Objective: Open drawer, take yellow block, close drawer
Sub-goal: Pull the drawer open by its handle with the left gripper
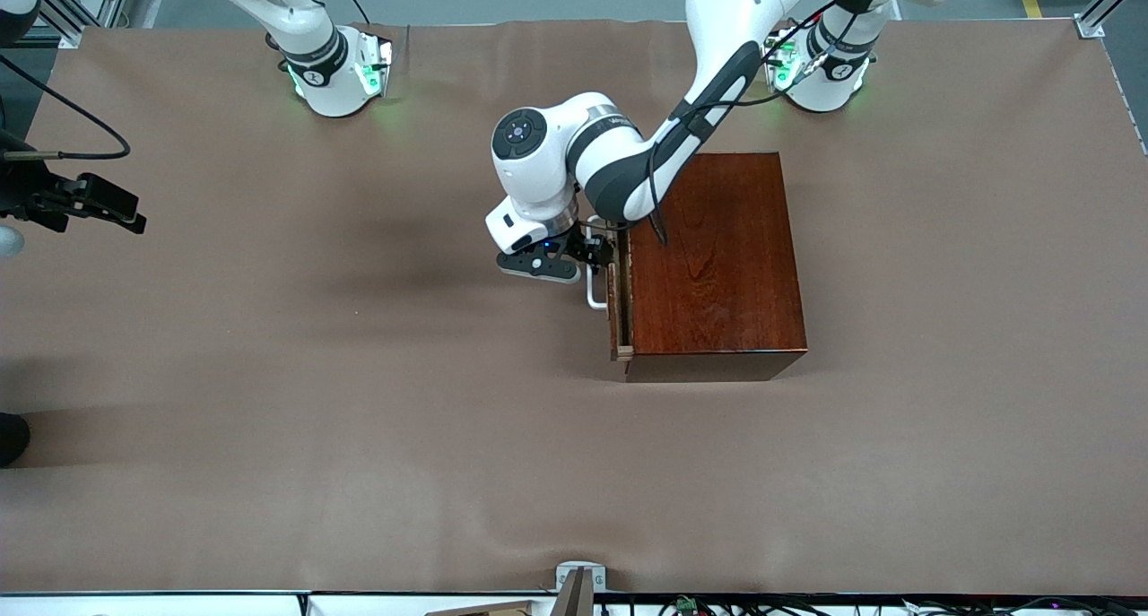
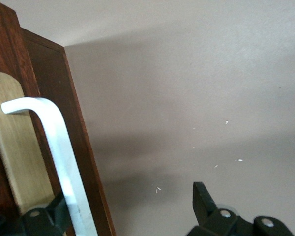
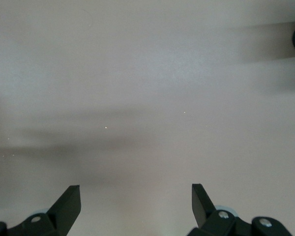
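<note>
At the drawer handle, left end effector, fingers spread.

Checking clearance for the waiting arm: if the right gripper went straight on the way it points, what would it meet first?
Most likely the bare brown table. The right gripper hangs open over it, with nothing else showing between its fingers; how far off the surface lies is unclear.

High front view facing the arms' bases, left wrist view close on the drawer handle shared with it, right wrist view high over bare table.
</note>
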{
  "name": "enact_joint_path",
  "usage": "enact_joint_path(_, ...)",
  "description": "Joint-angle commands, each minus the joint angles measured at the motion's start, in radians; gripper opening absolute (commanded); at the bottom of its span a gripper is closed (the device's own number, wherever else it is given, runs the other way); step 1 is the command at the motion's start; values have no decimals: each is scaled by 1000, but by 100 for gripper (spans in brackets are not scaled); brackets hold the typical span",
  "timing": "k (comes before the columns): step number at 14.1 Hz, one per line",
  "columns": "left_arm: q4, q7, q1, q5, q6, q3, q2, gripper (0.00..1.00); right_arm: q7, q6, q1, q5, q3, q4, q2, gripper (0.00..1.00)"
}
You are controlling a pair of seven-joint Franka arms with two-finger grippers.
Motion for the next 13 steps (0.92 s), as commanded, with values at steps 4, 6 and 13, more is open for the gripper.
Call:
enact_joint_path(4, 39, -38, -17, 11, 46, -3, 17, 100, 15, -6, 5, -7, 1, 20, 17, 100)
enact_joint_path(6, 38, -41, -12, 11, 40, -3, 12, 100, 15, -6, 5, -7, 1, 20, 17, 100)
enact_joint_path(13, 38, -86, 6, 14, 26, 6, 3, 100, 15, -6, 5, -7, 1, 20, 17, 100)
